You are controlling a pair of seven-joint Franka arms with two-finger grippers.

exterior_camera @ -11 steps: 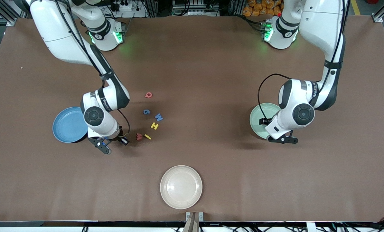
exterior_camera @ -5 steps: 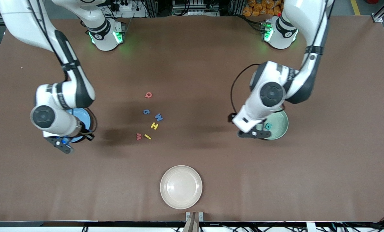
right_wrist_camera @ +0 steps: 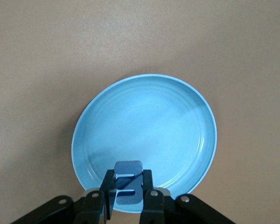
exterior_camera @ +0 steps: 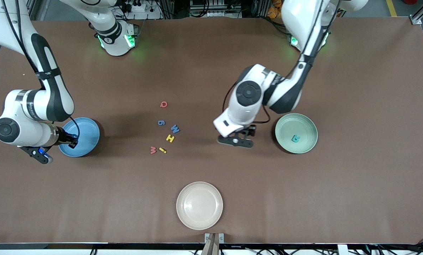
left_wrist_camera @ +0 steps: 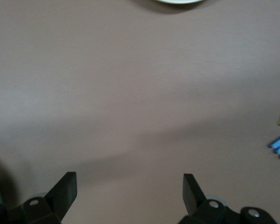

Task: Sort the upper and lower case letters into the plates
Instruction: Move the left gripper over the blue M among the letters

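Two jaws: right gripper (right_wrist_camera: 129,198) clamps blue letter (right_wrist_camera: 129,182) (shape unclear) | left gripper (left_wrist_camera: 129,192) apart

Bright even overhead light; soft arm shadows on the table (exterior_camera: 211,71) (left wrist view slightly blurred).

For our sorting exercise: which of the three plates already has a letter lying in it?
The pale green plate at the left arm's end of the table: a teal letter lies in it. The blue plate and cream plate hold none.
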